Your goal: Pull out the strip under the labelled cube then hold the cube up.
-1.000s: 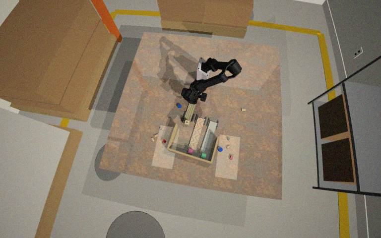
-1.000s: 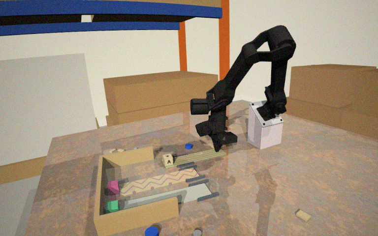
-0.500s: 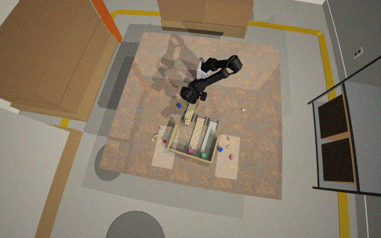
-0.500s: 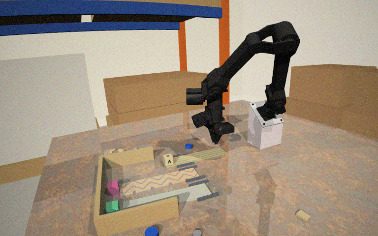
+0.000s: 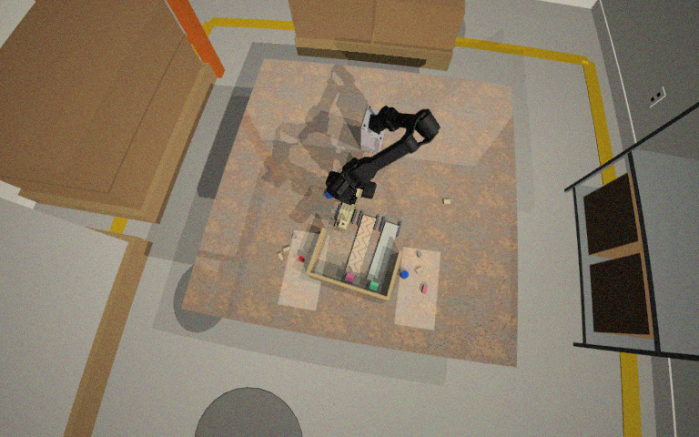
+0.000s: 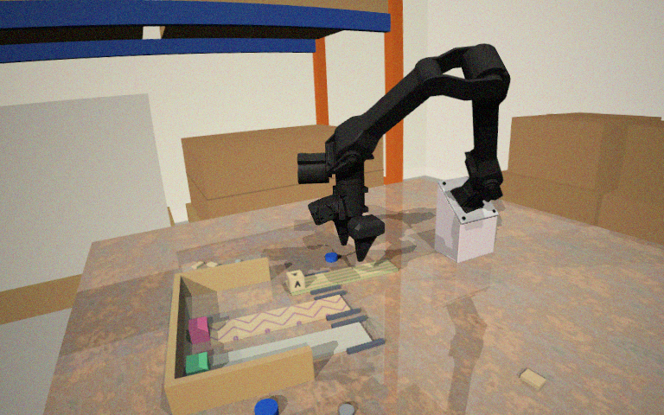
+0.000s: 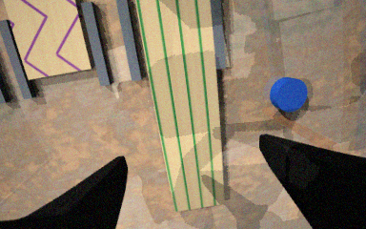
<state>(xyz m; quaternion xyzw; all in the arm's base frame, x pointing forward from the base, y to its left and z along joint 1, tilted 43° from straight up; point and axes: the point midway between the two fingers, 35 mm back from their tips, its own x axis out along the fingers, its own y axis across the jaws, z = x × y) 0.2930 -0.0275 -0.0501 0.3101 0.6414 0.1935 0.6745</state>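
Spread wide, the claw [image 5: 355, 201] [image 6: 352, 252] [image 7: 193, 152] should take the light, probably rigid lettered cube [image 5: 343, 224] [image 6: 296, 281] by opposite sides, inward from the counter's [image 5: 463, 309] [image 6: 577, 303] [image 7: 119, 124] edges.

From high up I look down on the whole tabletop [image 5: 463, 309] [image 6: 563, 303]; the side view sits nearer, slanting across it; my wrist's looks down closest, sharing the green-lined strip [image 6: 362, 271] [image 7: 183, 105] with the side one

Rises from the foot [image 5: 379, 122] [image 6: 470, 199], set in from the top view's upper edge of the bench [image 5: 453, 309] [image 6: 563, 293] [image 7: 114, 124], to a high, sharply bent elbow [image 5: 426, 125] [image 6: 485, 71] on the side of that view's right edge. Slopes down along the forearm [image 5: 389, 156] [image 6: 399, 100] toward mid-bench, well in from every corner. Turns downward at the wrist [image 5: 355, 172] [image 6: 349, 163]. Points the pincer [image 5: 351, 191] [image 6: 352, 252] [image 7: 193, 152] at the bench, fingers [image 6: 362, 248] spread wide, holding nothing.
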